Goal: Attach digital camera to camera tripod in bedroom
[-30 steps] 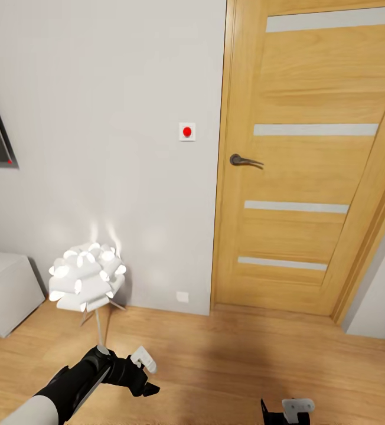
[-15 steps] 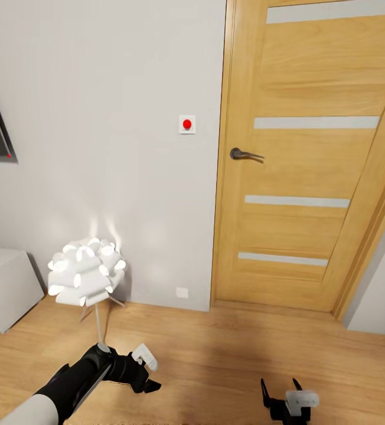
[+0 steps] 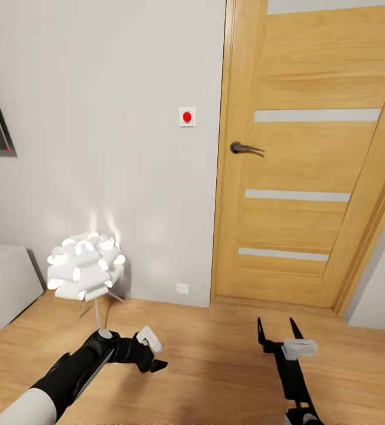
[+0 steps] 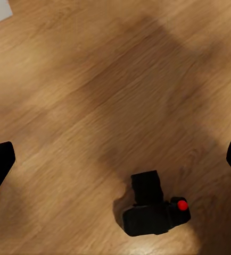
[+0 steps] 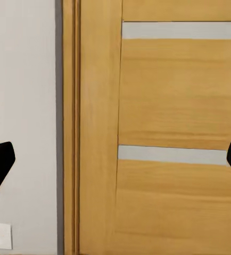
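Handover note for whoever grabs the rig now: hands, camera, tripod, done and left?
Left hand: open, empty, low over the wood floor, pointing down at it.
Right hand: open, empty, fingers pointing up toward the wooden door.
Digital camera: lying on the floor in the left wrist view, red button visible, not gripped.
No tripod in these pictures; the thing by the wall is a white flower-shaped lamp.
Done: nothing on the camera yet.
Left: pick up the camera, find the tripod, attach it.
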